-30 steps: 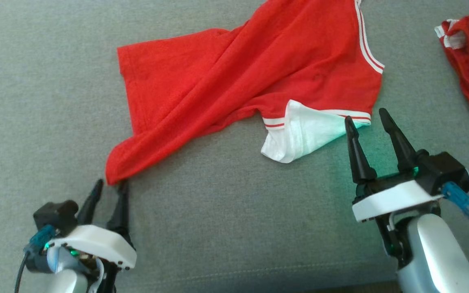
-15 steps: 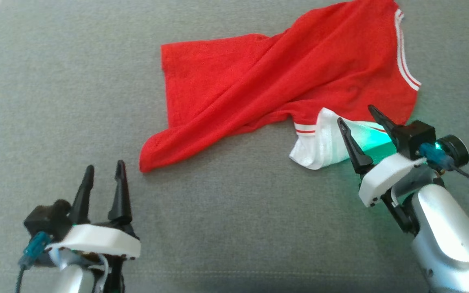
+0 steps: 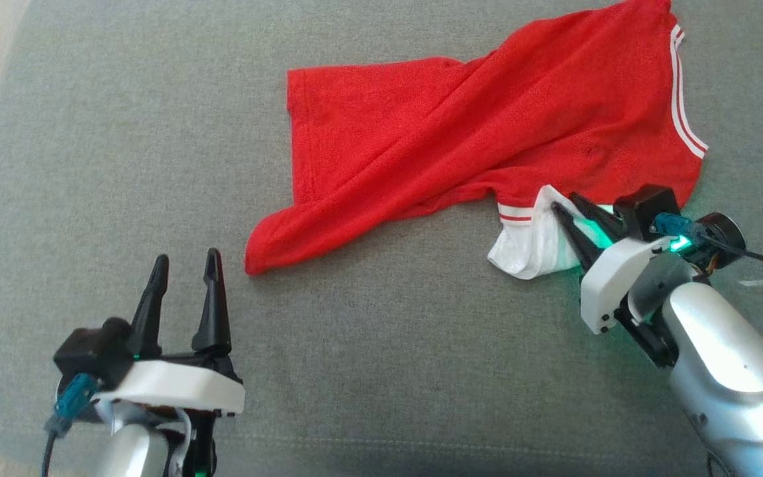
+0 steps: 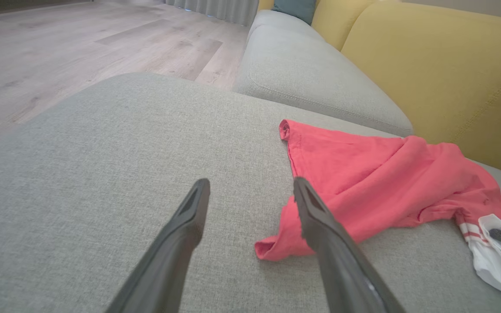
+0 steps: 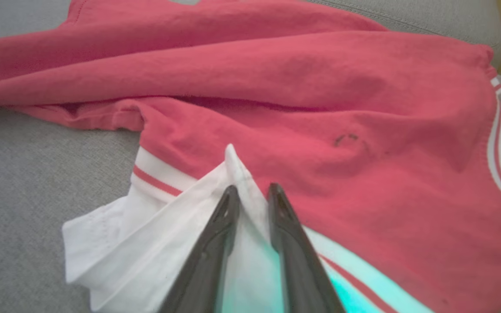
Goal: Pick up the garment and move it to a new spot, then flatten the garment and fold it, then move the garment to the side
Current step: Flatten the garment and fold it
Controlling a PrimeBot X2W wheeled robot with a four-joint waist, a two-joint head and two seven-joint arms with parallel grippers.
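Grey sofa cushion [image 3: 381, 371]; left pincer [image 3: 187, 257] just released, wide open, empty; right pincer [image 3: 564, 201] narrowed onto white sleeve [image 3: 526, 250] of red cotton shirt [image 3: 474, 132], seemingly gripped, for flattening.

One red garment [image 3: 454, 132] lies on one grey seat cushion [image 3: 388, 364]. Two grippers sit toward its near corners, the left gripper [image 3: 187, 256] and the right gripper [image 3: 565, 201], each with two dark fingers [image 3: 211, 298]. Beyond are a second grey seat cushion [image 4: 302, 74], two yellow backs, the large yellow back cushion [image 4: 442, 65] and the small yellow back cushion [image 4: 331, 19], and one teal pillow [image 4: 296, 6].
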